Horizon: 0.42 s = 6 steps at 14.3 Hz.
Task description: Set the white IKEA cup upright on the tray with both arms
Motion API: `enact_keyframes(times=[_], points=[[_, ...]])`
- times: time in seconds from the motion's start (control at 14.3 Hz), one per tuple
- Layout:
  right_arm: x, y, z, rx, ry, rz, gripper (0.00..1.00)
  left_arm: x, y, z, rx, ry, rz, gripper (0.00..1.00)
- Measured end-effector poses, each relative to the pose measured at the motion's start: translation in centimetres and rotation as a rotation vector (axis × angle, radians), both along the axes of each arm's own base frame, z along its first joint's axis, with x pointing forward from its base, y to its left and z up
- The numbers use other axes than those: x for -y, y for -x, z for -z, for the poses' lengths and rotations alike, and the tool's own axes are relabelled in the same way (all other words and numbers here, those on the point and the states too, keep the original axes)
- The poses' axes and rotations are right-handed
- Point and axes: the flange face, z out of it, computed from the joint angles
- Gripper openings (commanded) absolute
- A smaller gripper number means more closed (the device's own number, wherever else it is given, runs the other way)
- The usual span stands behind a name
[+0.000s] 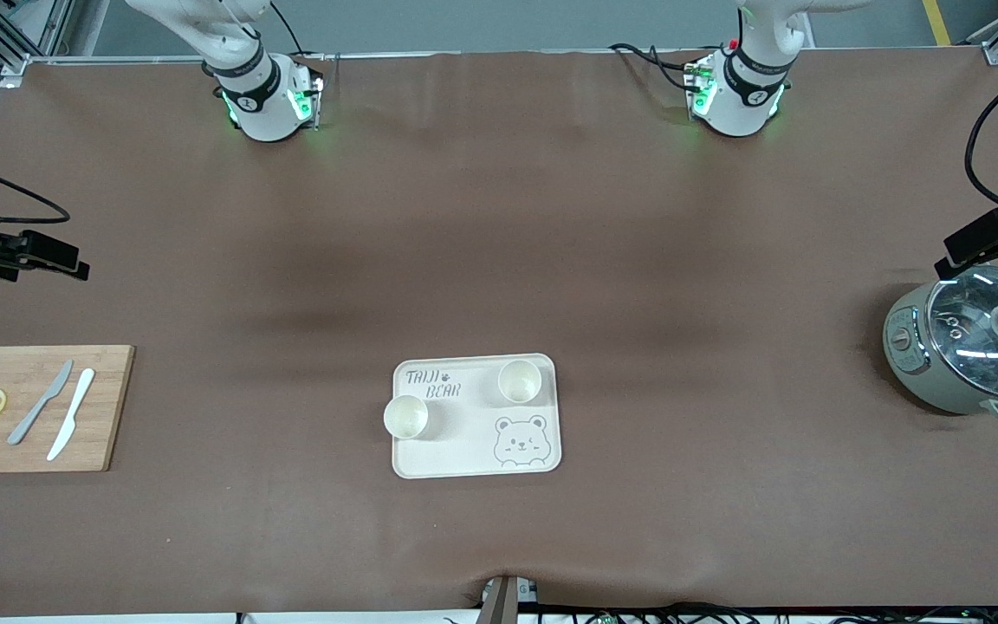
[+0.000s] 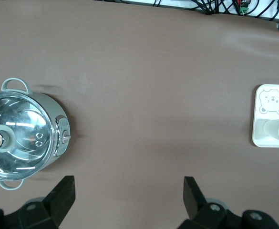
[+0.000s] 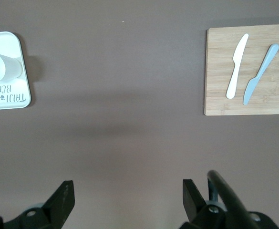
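Note:
The cream-white "TAIJI BEAR" tray (image 1: 464,451) lies on the brown table, near the front camera. Two white cups stand upright on it, mouths up. One cup (image 1: 519,381) is at the corner farthest from the camera. The other cup (image 1: 405,417) is at the tray's edge toward the right arm's end. My left gripper (image 1: 975,238) hangs open and empty over the table beside the pot; its wrist view (image 2: 129,191) shows bare table between the fingers. My right gripper (image 1: 48,254) hangs open and empty over the table above the cutting board's end; its wrist view (image 3: 129,193) shows bare table too.
A grey-green pot with a glass lid (image 1: 971,347) stands at the left arm's end. A wooden cutting board (image 1: 40,407) with two knives and two lemon slices lies at the right arm's end. The tray's edge shows in both wrist views (image 2: 255,114) (image 3: 8,98).

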Motion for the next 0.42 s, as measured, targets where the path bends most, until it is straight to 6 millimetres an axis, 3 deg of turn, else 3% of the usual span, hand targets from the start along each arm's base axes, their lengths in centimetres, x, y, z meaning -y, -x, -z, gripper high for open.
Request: enact_keyframes(times=[0.42], points=[[0.15, 0.0, 0.05, -0.002, 0.01, 0.007, 1.0, 0.03, 0.0, 0.0, 0.0, 0.0, 0.0, 1.0]])
